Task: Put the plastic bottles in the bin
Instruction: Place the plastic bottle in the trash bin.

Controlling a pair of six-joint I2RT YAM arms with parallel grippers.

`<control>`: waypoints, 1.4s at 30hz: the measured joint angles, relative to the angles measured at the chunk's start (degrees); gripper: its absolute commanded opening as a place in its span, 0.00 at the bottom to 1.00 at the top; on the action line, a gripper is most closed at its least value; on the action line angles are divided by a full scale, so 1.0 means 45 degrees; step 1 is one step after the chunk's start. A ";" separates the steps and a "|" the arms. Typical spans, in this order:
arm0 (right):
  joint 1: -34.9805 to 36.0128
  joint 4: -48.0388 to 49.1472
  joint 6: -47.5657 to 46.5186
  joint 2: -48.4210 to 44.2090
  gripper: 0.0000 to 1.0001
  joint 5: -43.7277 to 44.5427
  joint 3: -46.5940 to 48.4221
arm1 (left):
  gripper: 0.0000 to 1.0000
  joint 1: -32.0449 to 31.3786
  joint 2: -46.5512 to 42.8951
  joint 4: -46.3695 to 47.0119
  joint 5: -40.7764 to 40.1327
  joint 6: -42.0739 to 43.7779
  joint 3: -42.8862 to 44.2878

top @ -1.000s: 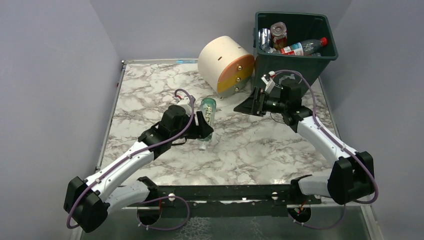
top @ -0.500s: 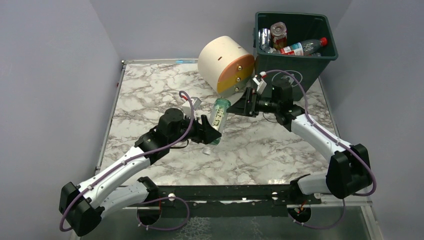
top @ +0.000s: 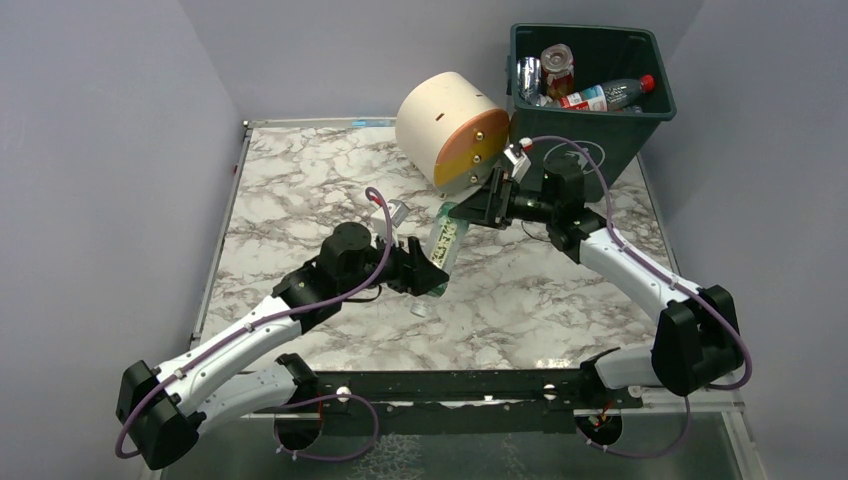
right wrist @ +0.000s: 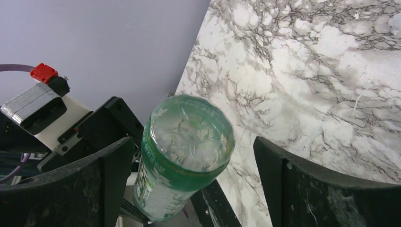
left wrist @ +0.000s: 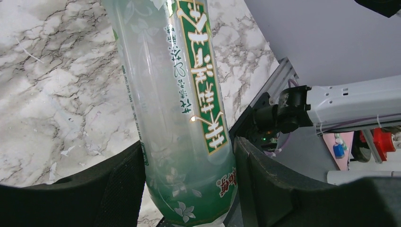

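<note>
1. Pinched between the jaws of the left gripper [top: 428, 268]: a clear bottle [top: 443, 238] with a green label, gripped across its body, both pads [left wrist: 118, 189] pressed against the plastic.
2. Raised over the marble table [top: 300, 180] and tilted, base end up and aimed at the right gripper [top: 482, 205], cap end lower and nearer the arm bases.
3. Around the bottle's base, right jaws spread wide, 1 finger [right wrist: 326, 189] on each side, a gap showing on both sides in the right wrist view.
4. In the left wrist view: white script on the green label, small flower prints on the clear plastic, and the white right arm [left wrist: 350, 101] beyond.
5. At the far right, the dark green bin [top: 640, 125], upright, well apart from the held bottle.
6. Inside the bin: a red-capped bottle [top: 605, 95] lying across, with a silver can and something reddish beside it, the reddish one too small to tell what it is.
7. Just left of the bin: a cream-and-orange round drawer unit [top: 445, 120], touching it or nearly so, impossible to tell which.
8. Just in front of that unit, the right gripper, with the held bottle between the 2 grippers.
</note>
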 measured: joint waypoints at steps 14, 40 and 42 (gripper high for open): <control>0.0423 0.0398 0.0359 0.0214 0.81 0.0000 0.0000 | 0.56 -0.0481 -0.0049 0.0520 -0.0015 -0.0044 -0.0359; 0.0486 0.0461 0.0223 0.0214 0.56 0.0078 -0.0019 | 0.64 -0.0573 -0.0049 0.0797 -0.0340 0.0126 -0.0641; 0.0495 0.0457 0.0214 0.0214 0.56 0.0097 -0.0019 | 0.66 -0.0573 -0.0049 0.0792 -0.0345 0.0155 -0.0641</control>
